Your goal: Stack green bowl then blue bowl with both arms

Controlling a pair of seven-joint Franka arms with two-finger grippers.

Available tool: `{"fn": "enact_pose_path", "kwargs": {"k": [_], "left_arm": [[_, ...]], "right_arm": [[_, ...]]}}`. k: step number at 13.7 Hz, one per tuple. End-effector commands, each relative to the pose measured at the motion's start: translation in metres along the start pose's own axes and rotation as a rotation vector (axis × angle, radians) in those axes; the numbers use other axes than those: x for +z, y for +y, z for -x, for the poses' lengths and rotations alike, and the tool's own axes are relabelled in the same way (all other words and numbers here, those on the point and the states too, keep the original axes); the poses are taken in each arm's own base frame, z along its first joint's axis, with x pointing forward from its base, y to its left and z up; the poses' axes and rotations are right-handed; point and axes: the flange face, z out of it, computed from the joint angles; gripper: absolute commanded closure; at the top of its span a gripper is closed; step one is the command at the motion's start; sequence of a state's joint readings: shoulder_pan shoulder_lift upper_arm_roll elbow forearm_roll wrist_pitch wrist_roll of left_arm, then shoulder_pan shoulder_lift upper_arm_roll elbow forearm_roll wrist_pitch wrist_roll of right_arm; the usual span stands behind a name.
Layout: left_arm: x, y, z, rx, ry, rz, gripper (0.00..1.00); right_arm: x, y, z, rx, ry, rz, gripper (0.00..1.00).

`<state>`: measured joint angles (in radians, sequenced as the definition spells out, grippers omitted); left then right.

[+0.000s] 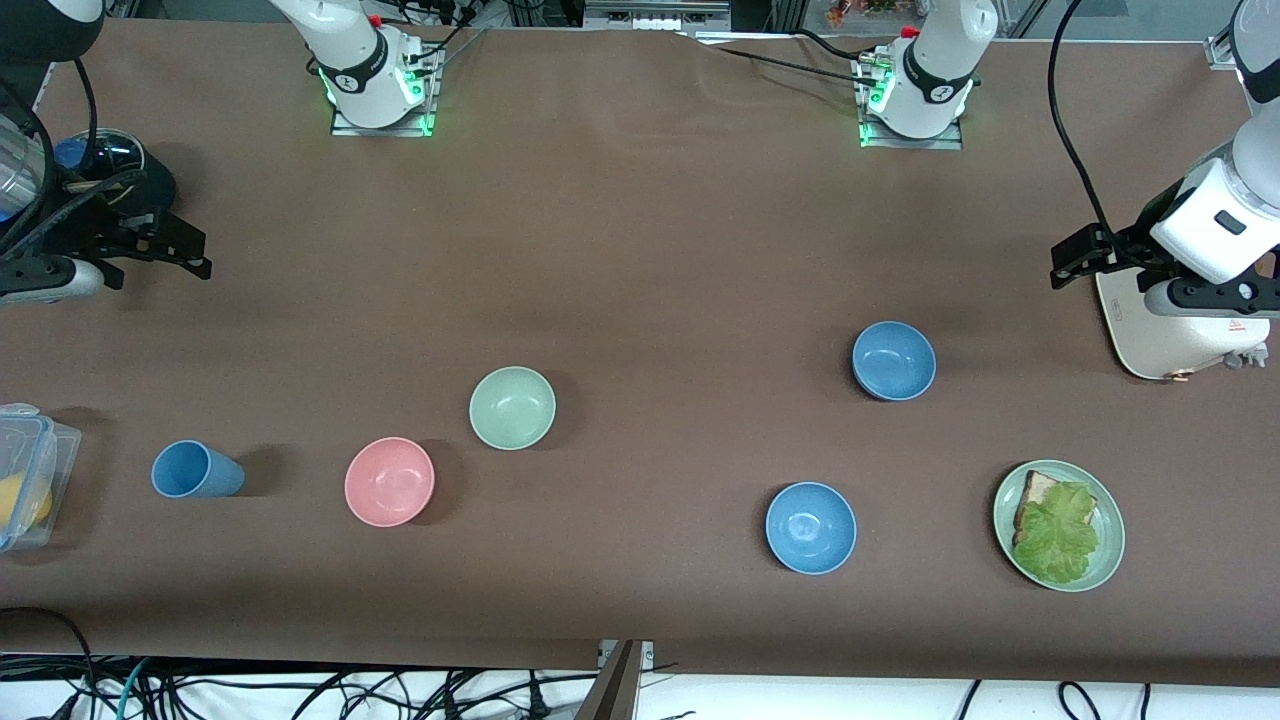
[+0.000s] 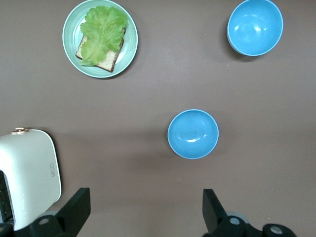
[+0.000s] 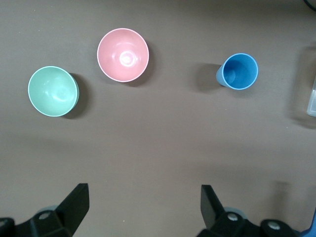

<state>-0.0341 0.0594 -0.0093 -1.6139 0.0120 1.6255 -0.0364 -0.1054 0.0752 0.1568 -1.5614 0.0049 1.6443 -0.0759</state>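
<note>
The pale green bowl (image 1: 512,407) sits on the brown table beside a pink bowl, toward the right arm's end; it also shows in the right wrist view (image 3: 53,91). The duller steel-blue bowl (image 1: 893,360) sits toward the left arm's end and shows in the left wrist view (image 2: 193,134). A brighter blue bowl (image 1: 811,527) lies nearer the front camera (image 2: 255,26). My left gripper (image 1: 1075,258) hangs open and empty beside the toaster (image 2: 145,197). My right gripper (image 1: 185,245) hangs open and empty over the table at the right arm's end (image 3: 144,195).
A pink bowl (image 1: 389,481) and a blue cup (image 1: 195,470) lie near the green bowl. A green plate (image 1: 1108,560) with bread and lettuce and a white toaster (image 1: 1165,335) are at the left arm's end. A clear lidded container (image 1: 30,470) is at the right arm's end.
</note>
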Motion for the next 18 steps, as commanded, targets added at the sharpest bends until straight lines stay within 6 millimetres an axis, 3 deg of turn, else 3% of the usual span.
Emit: {"fn": "enact_pose_path", "kwargs": {"k": [1,14,18], "left_arm": [[-0.0055,0.0013,-0.0021,0.009,-0.007,0.032,0.00],[-0.0055,0.0004,-0.0022,0.007,-0.007,0.032,0.00],[-0.0055,0.0011,-0.0021,0.009,-0.007,0.030,0.00]], "right_arm": [[-0.0053,-0.0014,-0.0010,-0.003,-0.005,0.001,0.00],[-0.0061,-0.0027,-0.0019,-0.009,0.000,-0.005,0.00],[0.0021,-0.0090,-0.0068,-0.012,-0.010,-0.048,0.00]]}}
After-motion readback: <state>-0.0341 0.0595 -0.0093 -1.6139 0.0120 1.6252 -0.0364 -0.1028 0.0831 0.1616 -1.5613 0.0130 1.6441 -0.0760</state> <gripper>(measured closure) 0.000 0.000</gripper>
